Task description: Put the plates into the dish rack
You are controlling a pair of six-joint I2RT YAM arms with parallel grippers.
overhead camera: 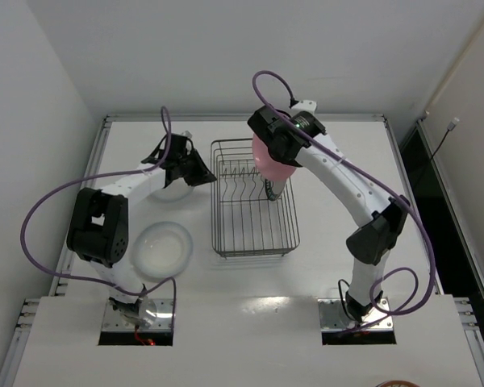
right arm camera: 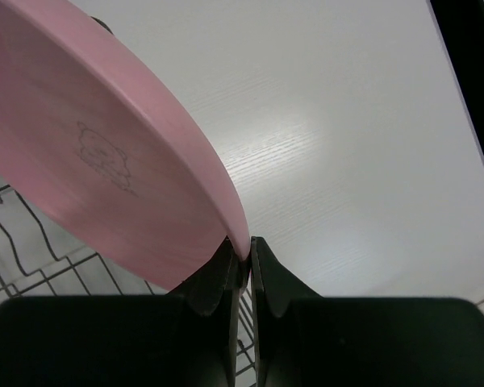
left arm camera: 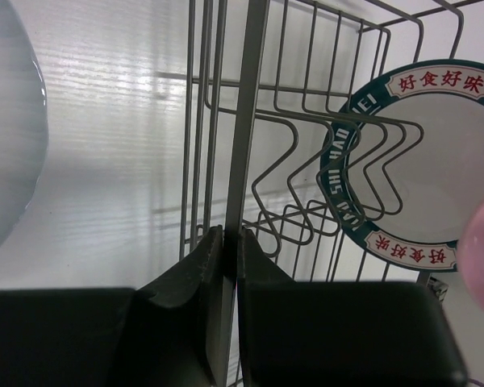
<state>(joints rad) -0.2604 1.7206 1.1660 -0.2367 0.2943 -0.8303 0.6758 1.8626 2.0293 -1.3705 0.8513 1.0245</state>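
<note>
Thin grey wire rack (overhead camera: 213, 201), glossy round pink plate (right arm camera: 105, 153) over its 1 o'clock corner — right gripper (right arm camera: 242, 251) pinches the plate's rim, left gripper (left arm camera: 224, 242) clamps a rack wire.

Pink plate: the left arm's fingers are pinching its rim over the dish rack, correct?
Not quite: the right arm's fingers are pinching the pink plate by its rim over the dish rack, not the left arm's. The right wrist view shows it.
</note>
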